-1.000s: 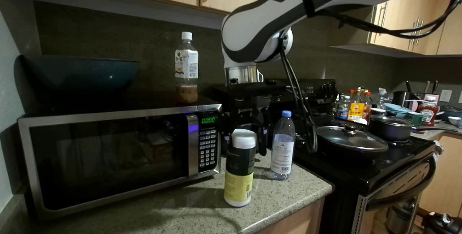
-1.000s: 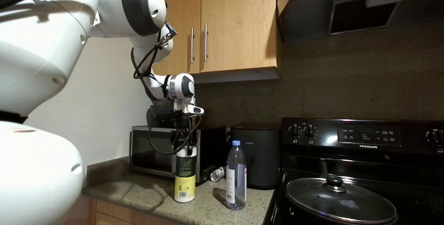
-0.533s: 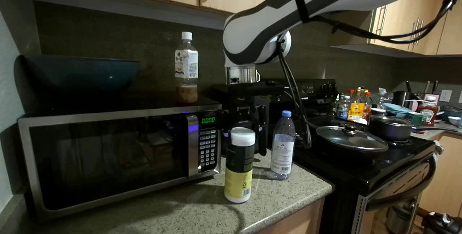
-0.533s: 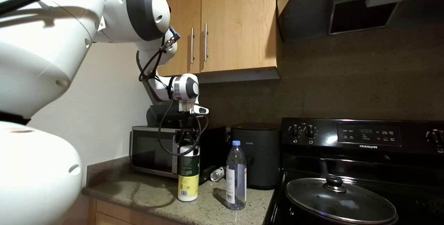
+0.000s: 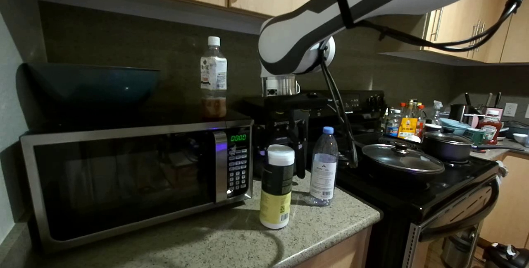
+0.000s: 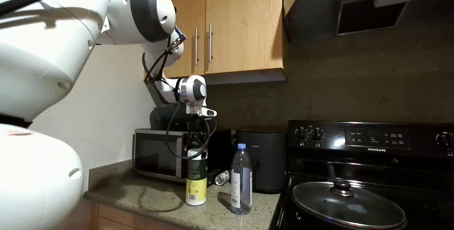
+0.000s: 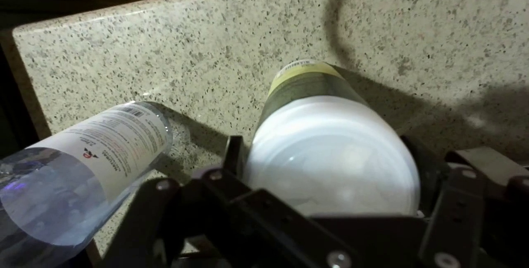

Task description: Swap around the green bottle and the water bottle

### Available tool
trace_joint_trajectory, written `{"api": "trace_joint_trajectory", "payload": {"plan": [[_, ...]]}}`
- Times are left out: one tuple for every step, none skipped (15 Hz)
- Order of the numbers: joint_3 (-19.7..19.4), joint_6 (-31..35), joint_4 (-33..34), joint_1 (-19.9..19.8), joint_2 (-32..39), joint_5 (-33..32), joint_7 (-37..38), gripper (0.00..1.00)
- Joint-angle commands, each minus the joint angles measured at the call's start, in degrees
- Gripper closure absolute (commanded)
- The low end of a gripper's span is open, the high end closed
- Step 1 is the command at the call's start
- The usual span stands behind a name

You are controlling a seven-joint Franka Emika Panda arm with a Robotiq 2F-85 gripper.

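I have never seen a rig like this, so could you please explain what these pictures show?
The machine is a single robot arm ending in a gripper. Two views come from cameras outside the robot; the wrist view looks down past the gripper from the arm itself. On the counter stand a clear water bottle, blue-capped and upright, and a microwave with a bowl and another bottle on top. The gripper appears to be holding the green bottle near its top; that bottle's base touches the counter. The job is to swap it with the water bottle.
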Motion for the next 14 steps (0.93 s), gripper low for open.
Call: {"api": "trace_joint_trajectory", "payload": {"plan": [[-0.56, 0.87, -2.7, -0.79, -1.83, -0.41, 0.98, 0.32], [-0.85, 0.96, -2.92, -0.8, -1.95, -0.51, 1.33, 0.32], [-1.12, 0.99, -3.14, -0.9, -2.05, -0.46, 1.6, 0.32], [-1.39, 0.93, -3.32, -1.04, -2.13, -0.36, 1.97, 0.32], [-1.64, 0.91, -3.63, -1.19, -2.31, -0.41, 2.37, 0.32], [-1.92, 0.88, -4.05, -1.33, -2.57, -0.61, 2.93, 0.32], [-2.15, 0.94, -4.44, -1.45, -2.81, -0.63, 3.41, 0.32], [-2.45, 0.96, -4.89, -1.55, -3.06, -0.65, 4.01, 0.32], [-2.66, 0.97, -5.27, -1.66, -3.29, -0.61, 4.56, 0.32], [-2.85, 0.96, -5.72, -1.8, -3.56, -0.59, 5.04, 0.32], [-2.97, 0.96, -6.17, -1.95, -3.86, -0.59, 5.63, 0.32], [-3.05, 0.96, -6.56, -2.1, -4.12, -0.54, 6.0, 0.32], [-3.13, 0.94, -6.86, -2.18, -4.3, -0.57, 6.39, 0.32], [-3.15, 0.92, -7.05, -2.29, -4.39, -0.46, 6.5, 0.32]]}}
